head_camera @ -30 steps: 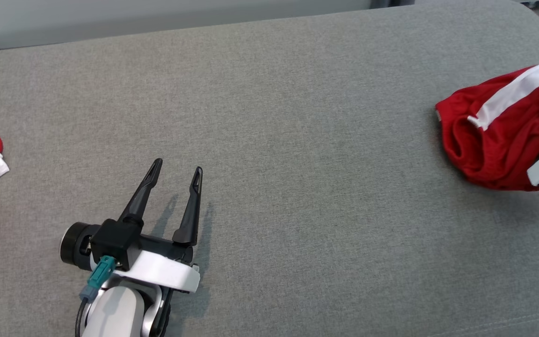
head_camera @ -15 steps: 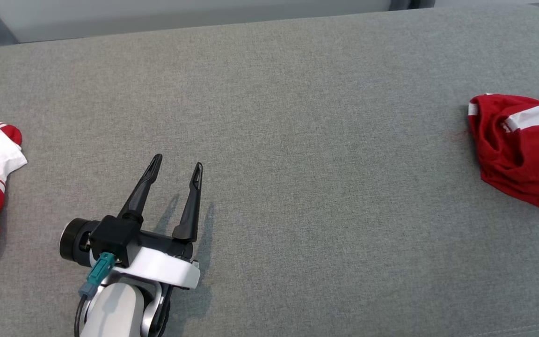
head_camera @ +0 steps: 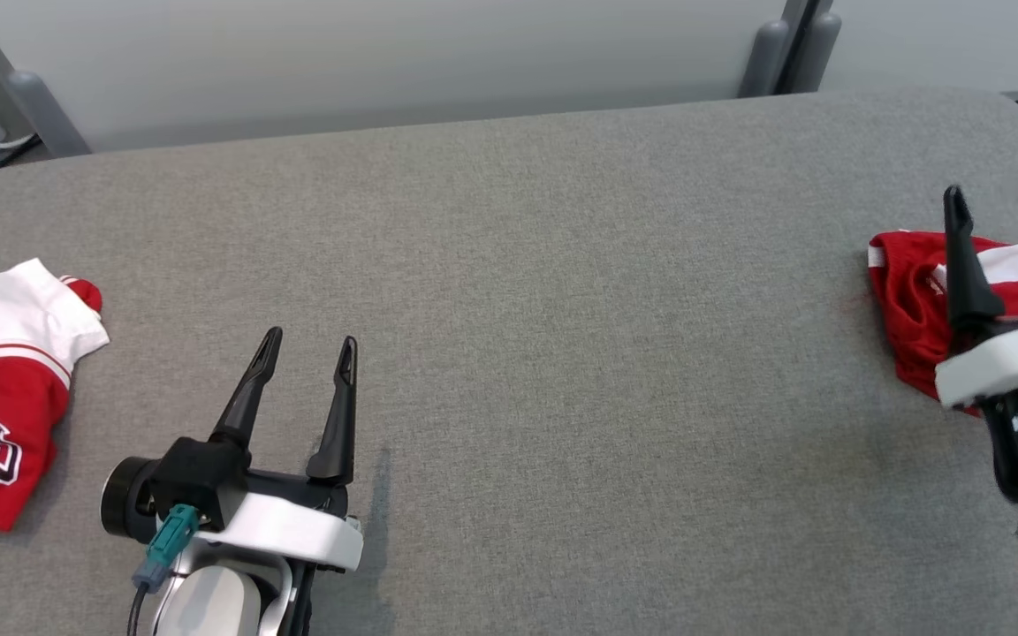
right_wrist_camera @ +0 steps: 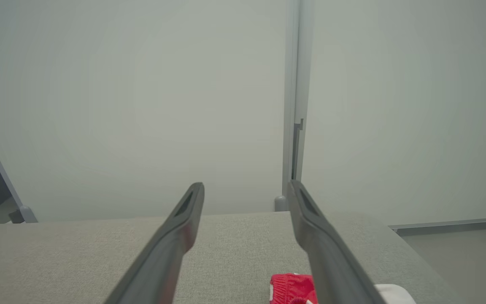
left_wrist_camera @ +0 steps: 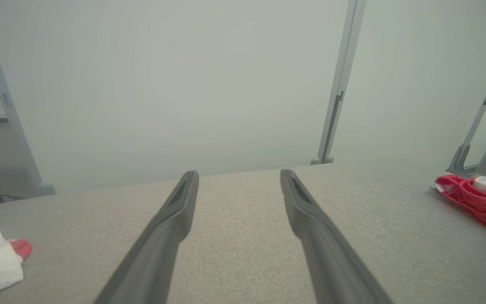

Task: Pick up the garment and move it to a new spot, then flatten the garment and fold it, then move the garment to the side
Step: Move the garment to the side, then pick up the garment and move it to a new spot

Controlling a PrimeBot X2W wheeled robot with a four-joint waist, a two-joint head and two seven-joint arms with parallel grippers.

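The garment (head_camera: 911, 296), red with a white band, lies bunched in a compact heap at the far right edge of the grey table (head_camera: 562, 353). It looks more crumpled than squared off. My right gripper (head_camera: 991, 194) sits over its near side with both fingers spread wide and nothing between them. The right wrist view shows the red cloth low down, under the right-hand finger and not clamped. I cannot tell whether a finger brushes the fabric.

My left gripper (head_camera: 310, 340) is moving well apart from it, raised over the table's left half, jaws equally wide and empty. Beyond it, at the left edge, lies a 2nd piece, a red-and-white jersey (head_camera: 5, 389) with lettering, touched by neither arm.

I judge this to be the last step, with the garment put to the side and let go. Next I would lift the right arm straight up and back, so no fingertip snags a fold and drags the heap off the edge.
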